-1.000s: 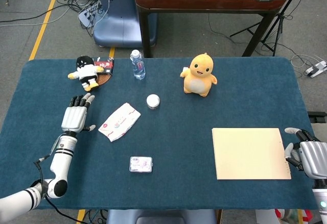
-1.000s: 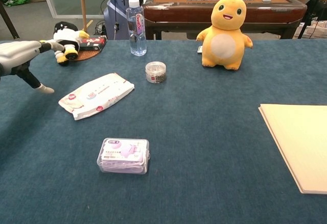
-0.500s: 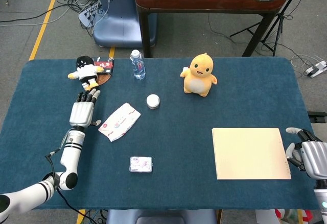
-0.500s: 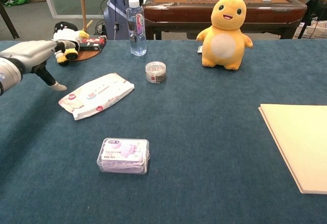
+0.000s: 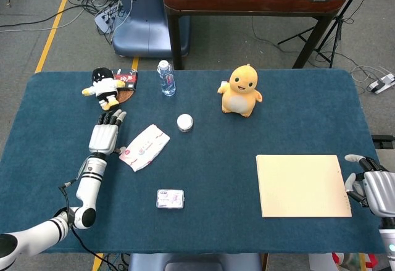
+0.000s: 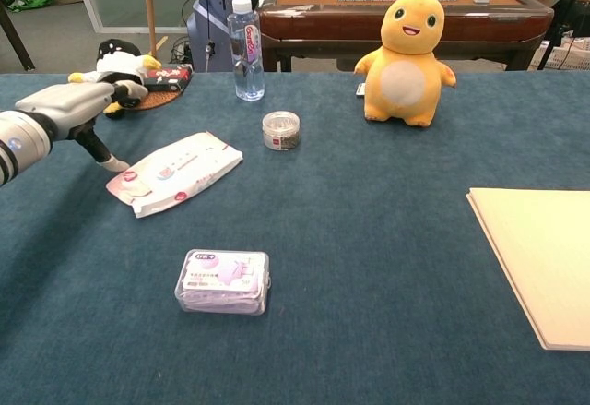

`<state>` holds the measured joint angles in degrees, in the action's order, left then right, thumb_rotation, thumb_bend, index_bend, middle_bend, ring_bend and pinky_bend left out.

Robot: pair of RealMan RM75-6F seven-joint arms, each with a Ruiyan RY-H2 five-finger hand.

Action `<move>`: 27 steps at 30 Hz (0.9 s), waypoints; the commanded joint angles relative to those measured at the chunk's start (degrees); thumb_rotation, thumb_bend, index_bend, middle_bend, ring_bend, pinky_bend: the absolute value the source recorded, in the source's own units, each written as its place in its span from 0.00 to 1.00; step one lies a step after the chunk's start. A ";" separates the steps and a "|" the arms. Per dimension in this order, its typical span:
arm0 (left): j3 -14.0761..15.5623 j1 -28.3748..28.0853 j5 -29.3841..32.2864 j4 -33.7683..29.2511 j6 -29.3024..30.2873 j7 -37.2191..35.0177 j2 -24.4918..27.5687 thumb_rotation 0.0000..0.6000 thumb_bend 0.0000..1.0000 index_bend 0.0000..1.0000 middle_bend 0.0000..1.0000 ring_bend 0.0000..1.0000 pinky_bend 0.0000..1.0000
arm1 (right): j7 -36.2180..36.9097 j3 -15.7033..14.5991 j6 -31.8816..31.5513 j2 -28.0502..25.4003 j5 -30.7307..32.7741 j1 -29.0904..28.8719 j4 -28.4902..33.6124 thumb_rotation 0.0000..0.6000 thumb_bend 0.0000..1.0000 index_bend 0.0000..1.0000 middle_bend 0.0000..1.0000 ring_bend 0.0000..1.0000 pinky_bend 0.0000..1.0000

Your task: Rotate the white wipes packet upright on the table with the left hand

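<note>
left hand (image 5: 103,137) now beside wipes packet (image 5: 144,147)

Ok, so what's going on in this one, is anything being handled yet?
Not yet. The left hand is open beside the white wipes packet, which lies flat and tilted on the blue table; whether its thumb touches the packet's end is unclear. The right hand rests idle at the table's edge by the tan board.
</note>
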<state>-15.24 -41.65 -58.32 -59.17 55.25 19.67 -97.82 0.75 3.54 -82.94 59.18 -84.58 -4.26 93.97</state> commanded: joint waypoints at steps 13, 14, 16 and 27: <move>1.45 0.82 -1.86 -9.31 1.91 0.60 1.46 1.00 0.02 0.06 0.00 0.00 0.00 | 0.24 0.03 -0.24 -0.14 -0.07 0.11 0.03 1.00 0.21 0.29 0.30 0.24 0.50; 1.64 0.86 -1.83 -9.97 1.98 0.92 1.42 1.00 0.02 0.06 0.00 0.00 0.00 | 0.29 0.04 -0.26 -0.15 -0.07 0.12 0.02 1.00 0.21 0.29 0.30 0.24 0.50; 1.93 0.88 -1.92 -10.97 2.23 1.47 1.29 1.00 0.02 0.06 0.00 0.00 0.00 | 0.33 0.03 -0.24 -0.19 -0.09 0.11 0.03 1.00 0.21 0.29 0.30 0.24 0.50; 2.38 0.20 -2.20 -15.25 2.95 2.81 -0.73 1.00 0.02 0.06 0.00 0.00 0.00 | 0.26 0.06 -0.07 -0.15 0.01 0.04 -0.01 1.00 0.21 0.29 0.30 0.24 0.50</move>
<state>-12.80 -41.32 -60.53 -74.10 58.08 22.38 -98.32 1.01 3.60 -83.02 59.04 -84.56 -4.22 93.95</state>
